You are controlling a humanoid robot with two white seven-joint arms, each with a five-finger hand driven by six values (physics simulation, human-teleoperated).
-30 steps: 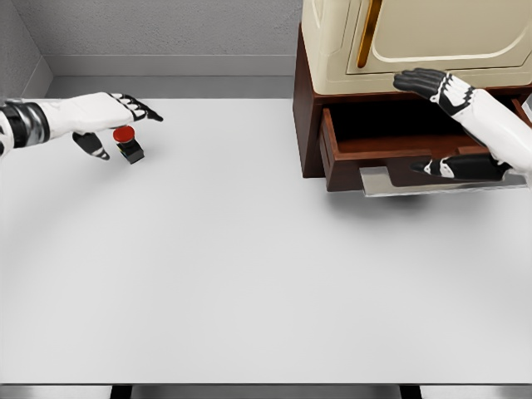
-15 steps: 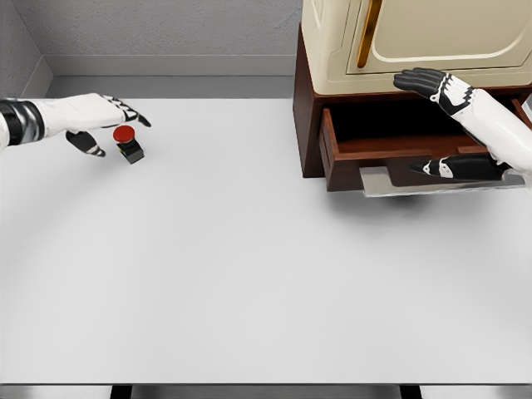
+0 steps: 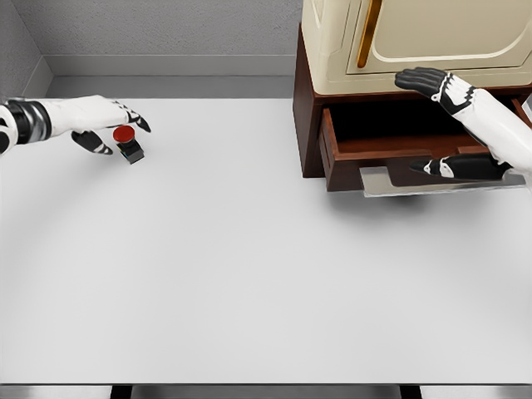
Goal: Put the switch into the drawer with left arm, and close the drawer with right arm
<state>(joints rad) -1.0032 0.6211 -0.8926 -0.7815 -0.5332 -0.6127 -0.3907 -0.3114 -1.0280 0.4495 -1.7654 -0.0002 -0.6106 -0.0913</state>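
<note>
Beside switch [image 3: 127, 143]: L hand [image 3: 104, 125].

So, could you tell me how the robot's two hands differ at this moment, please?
The left hand is at the table's far left, fingers curved around the red-topped switch; whether it grips yet is unclear. The right hand is over the open drawer, fingers stretched out and holding nothing. The left sits low by the tabletop, the right is raised at the cabinet front. Both are white with black fingers.

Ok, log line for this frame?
left hand closing around switch, not lifted | drawer open | right hand open above drawer
</note>
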